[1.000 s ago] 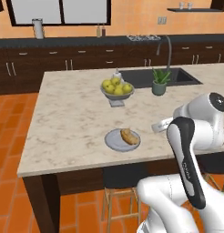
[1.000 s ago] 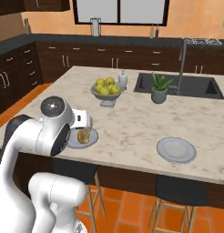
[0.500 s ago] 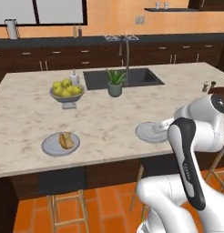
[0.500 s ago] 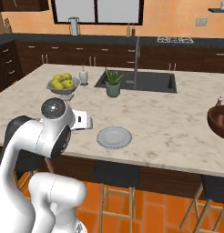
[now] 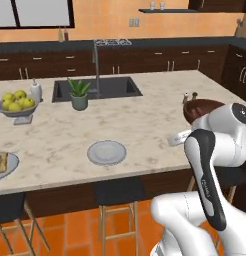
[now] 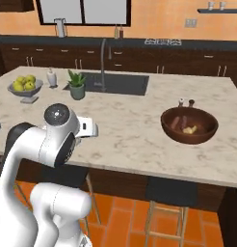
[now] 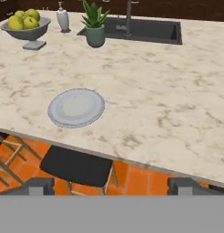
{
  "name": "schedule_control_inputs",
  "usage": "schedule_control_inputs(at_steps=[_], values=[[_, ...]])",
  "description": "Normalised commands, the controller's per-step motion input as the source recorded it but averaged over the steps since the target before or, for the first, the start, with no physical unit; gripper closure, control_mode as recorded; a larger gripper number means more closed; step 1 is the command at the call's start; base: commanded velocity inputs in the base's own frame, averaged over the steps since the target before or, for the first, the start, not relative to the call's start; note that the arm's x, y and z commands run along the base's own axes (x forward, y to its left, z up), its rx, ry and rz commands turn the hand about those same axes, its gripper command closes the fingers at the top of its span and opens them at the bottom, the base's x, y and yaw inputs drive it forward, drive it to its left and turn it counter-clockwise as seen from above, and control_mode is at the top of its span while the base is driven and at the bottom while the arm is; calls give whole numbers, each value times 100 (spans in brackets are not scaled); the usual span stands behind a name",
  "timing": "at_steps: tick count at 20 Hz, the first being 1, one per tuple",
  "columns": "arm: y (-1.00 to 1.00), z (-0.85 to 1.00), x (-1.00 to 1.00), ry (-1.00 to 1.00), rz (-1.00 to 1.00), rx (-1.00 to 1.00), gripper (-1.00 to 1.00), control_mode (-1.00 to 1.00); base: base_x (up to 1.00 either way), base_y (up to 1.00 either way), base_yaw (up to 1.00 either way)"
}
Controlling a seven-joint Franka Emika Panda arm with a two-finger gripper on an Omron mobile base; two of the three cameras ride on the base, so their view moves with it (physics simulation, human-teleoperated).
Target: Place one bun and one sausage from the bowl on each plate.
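Observation:
An empty grey plate (image 5: pixel 107 152) lies near the front edge of the island; the hand view has this plate (image 7: pixel 76 107) left of centre. A second plate (image 5: pixel 9 167) at the far left carries a brownish piece of food (image 5: pixel 0 161). The dark reddish-brown bowl (image 6: pixel 189 136) stands at the right end of the counter, with a yellowish bun (image 6: pixel 190 129) and a dark sausage (image 6: pixel 176 124) inside. From the left base view the bowl (image 5: pixel 207 106) is partly hidden behind my arm. My gripper (image 7: pixel 113 185) is open and holds nothing, hovering off the front edge of the island.
A grey footed bowl of yellow fruit (image 5: pixel 16 106), a white bottle (image 5: pixel 36 91) and a potted plant (image 5: pixel 79 94) stand by the sink (image 5: pixel 97 89) with its tap. Two small shakers (image 6: pixel 186 102) sit behind the bowl. Dark stools (image 7: pixel 77 166) stand under the counter edge.
The whole picture has slid left: the base has driven right along the island, bringing the wooden bowl into view. The gripper has stayed open.

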Motion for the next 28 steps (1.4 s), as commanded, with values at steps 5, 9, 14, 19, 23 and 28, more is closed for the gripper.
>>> schedule_control_inputs(at_steps=[5, 9, 14, 19, 23, 28], values=[[0, 0, 0, 0, 0, 0, -100, 100, 3, -100, 0], [0, 0, 0, 0, 0, 0, -100, 100, 43, -85, -1], [0, 0, 0, 0, 0, 0, -100, 100, 85, -42, 2], [0, -2, 2, 2, 0, 0, -100, -100, 19, -12, 1], [-40, -5, 59, 39, -8, 4, -100, -100, 0, 0, 0], [-60, 0, 92, 34, -9, 10, -100, -100, 0, 0, 0]])
